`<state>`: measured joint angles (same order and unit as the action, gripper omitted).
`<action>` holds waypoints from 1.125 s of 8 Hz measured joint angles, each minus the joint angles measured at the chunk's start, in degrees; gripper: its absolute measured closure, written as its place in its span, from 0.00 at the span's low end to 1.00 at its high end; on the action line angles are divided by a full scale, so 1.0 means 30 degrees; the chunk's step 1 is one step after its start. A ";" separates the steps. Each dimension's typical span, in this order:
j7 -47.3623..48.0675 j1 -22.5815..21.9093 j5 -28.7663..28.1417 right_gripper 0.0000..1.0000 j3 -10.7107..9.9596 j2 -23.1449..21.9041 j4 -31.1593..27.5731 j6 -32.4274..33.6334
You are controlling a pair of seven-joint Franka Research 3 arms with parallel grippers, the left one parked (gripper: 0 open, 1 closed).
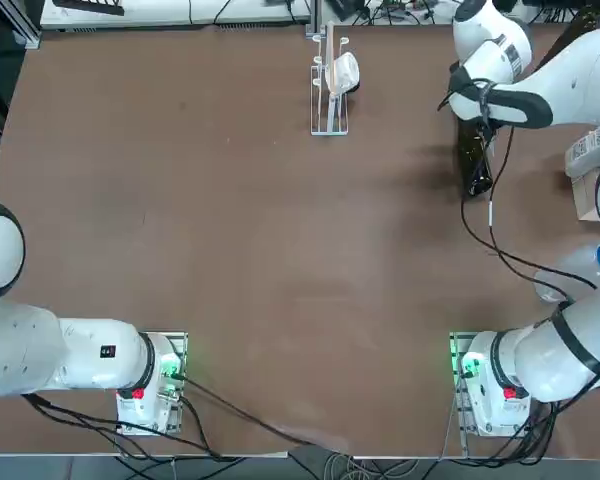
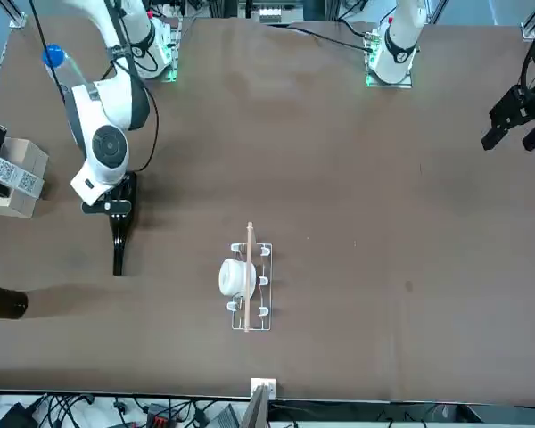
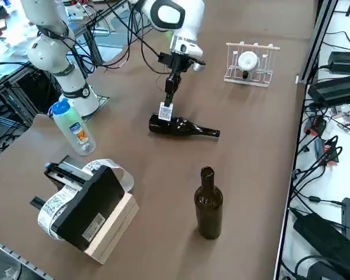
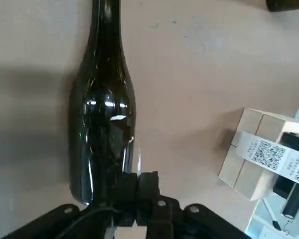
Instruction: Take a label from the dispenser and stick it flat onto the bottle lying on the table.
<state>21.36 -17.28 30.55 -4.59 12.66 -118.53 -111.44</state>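
The dark glass bottle (image 3: 184, 128) lies on its side on the table, neck pointing away from the dispenser (image 3: 84, 201). My right gripper (image 3: 169, 99) hangs straight above the bottle's body, shut on a small white printed label (image 3: 165, 111) that dangles from its fingertips down to the glass. In the wrist view the bottle (image 4: 104, 114) stretches away from the closed fingers (image 4: 138, 180), and the label (image 4: 138, 158) shows edge-on as a thin white strip. From the front, the gripper (image 2: 114, 207) covers the bottle's (image 2: 119, 245) base end.
A second dark bottle (image 3: 208, 204) stands upright near the table edge. A clear plastic bottle with a blue cap (image 3: 73, 125) stands beside the dispenser. A clear acrylic rack with a white lump (image 3: 249, 63) sits at the far side.
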 joint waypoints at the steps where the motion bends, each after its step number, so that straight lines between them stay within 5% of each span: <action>1: 0.0006 0.0000 -0.0001 0.99 0.0002 0.0098 0.0002 -0.0148; 9: 0.0013 -0.0020 -0.0171 0.99 0.0019 0.0568 0.0147 -0.0456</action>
<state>21.40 -17.34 30.04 -4.53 14.36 -118.09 -112.81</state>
